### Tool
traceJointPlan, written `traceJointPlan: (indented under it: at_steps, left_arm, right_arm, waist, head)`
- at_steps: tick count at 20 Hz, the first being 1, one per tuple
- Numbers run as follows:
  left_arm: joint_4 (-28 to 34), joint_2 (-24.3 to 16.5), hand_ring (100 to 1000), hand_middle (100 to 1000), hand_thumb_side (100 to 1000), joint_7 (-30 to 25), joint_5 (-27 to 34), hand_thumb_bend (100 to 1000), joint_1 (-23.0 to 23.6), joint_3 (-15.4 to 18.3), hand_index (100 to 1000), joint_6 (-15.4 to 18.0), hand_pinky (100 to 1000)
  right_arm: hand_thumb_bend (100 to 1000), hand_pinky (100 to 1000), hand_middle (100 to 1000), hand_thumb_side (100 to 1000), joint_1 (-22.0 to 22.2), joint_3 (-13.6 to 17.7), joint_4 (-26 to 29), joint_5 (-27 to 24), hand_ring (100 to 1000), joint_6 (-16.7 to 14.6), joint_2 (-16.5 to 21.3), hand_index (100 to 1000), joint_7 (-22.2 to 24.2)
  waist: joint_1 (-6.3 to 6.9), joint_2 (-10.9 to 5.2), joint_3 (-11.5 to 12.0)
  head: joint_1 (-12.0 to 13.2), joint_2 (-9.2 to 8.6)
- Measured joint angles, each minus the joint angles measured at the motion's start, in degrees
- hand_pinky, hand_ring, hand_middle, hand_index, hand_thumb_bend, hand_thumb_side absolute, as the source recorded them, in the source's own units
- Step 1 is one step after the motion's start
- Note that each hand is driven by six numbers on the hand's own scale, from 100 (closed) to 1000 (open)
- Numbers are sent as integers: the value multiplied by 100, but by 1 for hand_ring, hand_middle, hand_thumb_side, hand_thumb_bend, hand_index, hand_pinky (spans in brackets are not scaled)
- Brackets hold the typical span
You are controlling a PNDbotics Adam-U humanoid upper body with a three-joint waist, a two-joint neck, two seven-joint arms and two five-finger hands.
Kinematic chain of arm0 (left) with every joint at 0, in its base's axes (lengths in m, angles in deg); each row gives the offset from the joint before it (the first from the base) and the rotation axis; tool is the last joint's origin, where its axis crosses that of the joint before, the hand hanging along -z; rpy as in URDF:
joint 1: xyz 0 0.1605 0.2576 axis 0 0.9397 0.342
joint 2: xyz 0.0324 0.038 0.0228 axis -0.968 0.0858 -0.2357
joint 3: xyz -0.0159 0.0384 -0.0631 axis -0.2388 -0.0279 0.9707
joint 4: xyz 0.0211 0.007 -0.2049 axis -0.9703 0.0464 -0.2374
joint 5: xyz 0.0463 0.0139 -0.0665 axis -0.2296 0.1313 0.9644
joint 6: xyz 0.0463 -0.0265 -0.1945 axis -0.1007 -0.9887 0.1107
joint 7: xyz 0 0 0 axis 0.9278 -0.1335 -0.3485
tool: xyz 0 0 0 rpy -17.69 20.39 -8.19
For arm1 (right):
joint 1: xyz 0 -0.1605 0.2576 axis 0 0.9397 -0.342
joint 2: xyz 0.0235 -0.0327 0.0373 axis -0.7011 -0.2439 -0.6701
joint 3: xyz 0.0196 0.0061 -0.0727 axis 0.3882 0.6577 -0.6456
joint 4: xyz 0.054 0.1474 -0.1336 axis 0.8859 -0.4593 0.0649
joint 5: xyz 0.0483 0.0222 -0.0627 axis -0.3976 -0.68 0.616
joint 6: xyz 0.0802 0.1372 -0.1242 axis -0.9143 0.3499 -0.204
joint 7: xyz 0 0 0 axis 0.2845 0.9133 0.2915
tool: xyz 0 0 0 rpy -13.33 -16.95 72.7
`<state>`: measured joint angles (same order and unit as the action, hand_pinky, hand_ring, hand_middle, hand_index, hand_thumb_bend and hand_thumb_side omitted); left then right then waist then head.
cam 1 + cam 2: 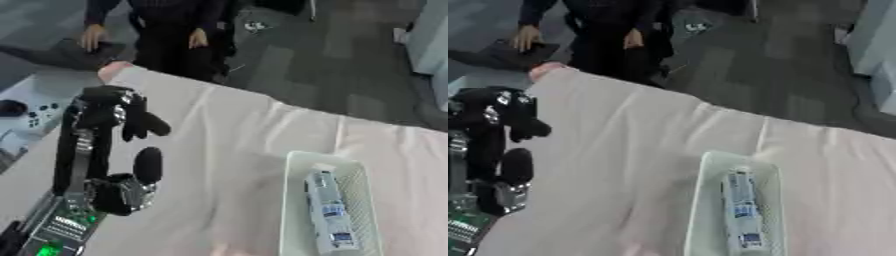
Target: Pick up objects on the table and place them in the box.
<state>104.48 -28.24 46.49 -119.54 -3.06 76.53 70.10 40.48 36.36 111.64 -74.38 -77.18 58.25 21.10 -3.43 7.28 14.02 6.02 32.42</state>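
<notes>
A white mesh box (296,210) lies on the pink cloth at the lower right. Inside it, lengthwise, rests a white tube with a blue label (330,212). My left hand (107,109) is raised at the left edge of the table, well left of the box. Its fingers (136,127) droop loosely and nothing shows in them. The black and silver forearm (83,165) runs down to the lower left corner. No loose object shows on the cloth. My right hand appears in neither view.
The pink tablecloth (227,150) has wrinkles, and its far edge runs diagonally from upper left to right. Beyond the left edge is a white surface with a pale controller-like thing (39,117) and a dark round item (9,107). A person sits past the far corner.
</notes>
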Motion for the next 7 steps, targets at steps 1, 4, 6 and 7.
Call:
traceJointPlan:
  at_steps: [1,4,6,7]
  left_arm:
    - [0,0,100,198,724,-9,133,100,28,-23,538,9,100]
    - [0,2,100,195,726,-123,752,100,78,-103,556,123,100]
    - [0,4,100,195,726,-264,1237,100,78,-124,559,265,100]
    - [0,7,100,195,726,-346,1471,100,78,-123,559,346,100]
  right_arm:
    - [100,154,420,1000,0,-3,0,-8,322,4,1,548,4]
    - [100,154,419,1000,-3,-10,0,-53,322,13,6,546,13]
    - [100,154,419,1000,-3,-10,0,-89,322,14,10,545,14]
    - [100,154,419,1000,-3,-10,0,-103,322,14,11,545,14]
  waist:
    - [0,-1,6]
    - [19,-3,7]
    - [34,-13,7]
    - [42,-22,7]
  head:
    - [-5,0]
    - [-49,15]
    - [27,104]
    - [164,184]
